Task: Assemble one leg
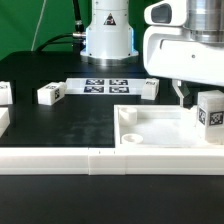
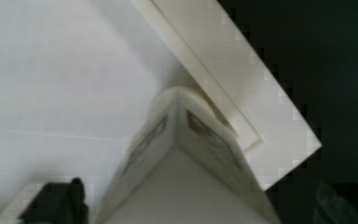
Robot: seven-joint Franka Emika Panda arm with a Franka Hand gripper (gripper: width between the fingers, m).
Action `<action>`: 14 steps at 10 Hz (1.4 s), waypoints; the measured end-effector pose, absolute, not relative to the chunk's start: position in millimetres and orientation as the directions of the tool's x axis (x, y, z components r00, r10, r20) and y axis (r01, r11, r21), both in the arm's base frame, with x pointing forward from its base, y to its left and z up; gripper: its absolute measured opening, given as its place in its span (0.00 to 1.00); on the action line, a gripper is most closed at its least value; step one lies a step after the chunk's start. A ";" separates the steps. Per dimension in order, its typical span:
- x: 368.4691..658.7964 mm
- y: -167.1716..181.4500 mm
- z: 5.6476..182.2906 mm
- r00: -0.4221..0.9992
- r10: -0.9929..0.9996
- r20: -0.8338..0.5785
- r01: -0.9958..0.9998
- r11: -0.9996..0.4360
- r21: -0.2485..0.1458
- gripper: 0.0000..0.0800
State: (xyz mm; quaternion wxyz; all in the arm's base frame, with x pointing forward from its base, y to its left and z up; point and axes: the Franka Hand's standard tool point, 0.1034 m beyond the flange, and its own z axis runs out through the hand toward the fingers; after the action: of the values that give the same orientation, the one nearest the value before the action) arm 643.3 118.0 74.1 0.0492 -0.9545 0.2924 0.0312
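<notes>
A white leg (image 1: 210, 112) with a black-and-white tag stands upright on the right corner of the large white square top (image 1: 160, 131). My gripper (image 1: 196, 98) hangs right over this leg, with one dark finger (image 1: 180, 94) showing beside it. In the wrist view the leg (image 2: 185, 165) lies between the two dark fingers (image 2: 55, 202), and a gap shows on each side. The jaws stand wide and touch nothing, so the gripper (image 2: 194, 208) is open. The top (image 2: 69, 80) fills most of that view, with its raised edge running past the leg.
Four more white legs lie on the black table: two (image 1: 50, 93) at the exterior view's left edge, one at each end of the marker board (image 1: 105, 85). A low white wall (image 1: 100, 160) runs along the front. The robot's base (image 1: 108, 35) stands behind.
</notes>
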 end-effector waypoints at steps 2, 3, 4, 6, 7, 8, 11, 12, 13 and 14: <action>643.1 118.5 74.1 0.917 -0.392 -0.073 -0.398 -0.913 -0.090 0.81; 643.3 118.5 74.3 0.951 -0.303 -0.063 -0.308 -0.946 -0.096 0.81; 643.5 118.3 74.4 0.977 -0.205 -0.052 -0.210 -0.973 -0.101 0.81; 643.9 117.1 74.7 0.996 -0.079 -0.038 -0.082 -0.992 -0.099 0.81; 644.0 115.8 74.5 1.000 0.003 -0.030 0.000 -0.995 -0.099 0.81; 644.1 115.1 74.4 0.999 0.033 -0.027 0.030 -0.995 -0.100 0.81; 644.1 114.8 74.2 0.999 0.019 -0.028 0.016 -0.995 -0.100 0.50; 644.1 114.8 74.2 0.999 0.019 -0.028 0.016 -0.995 -0.100 0.50; 644.1 114.8 74.2 1.000 0.009 -0.029 0.006 -0.995 -0.100 0.36; 644.0 114.7 74.1 0.999 -0.020 -0.032 -0.023 -0.995 -0.099 0.36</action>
State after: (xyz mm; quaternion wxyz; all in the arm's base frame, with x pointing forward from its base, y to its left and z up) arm 644.0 114.7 74.1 0.0496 -0.9986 0.0108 0.0157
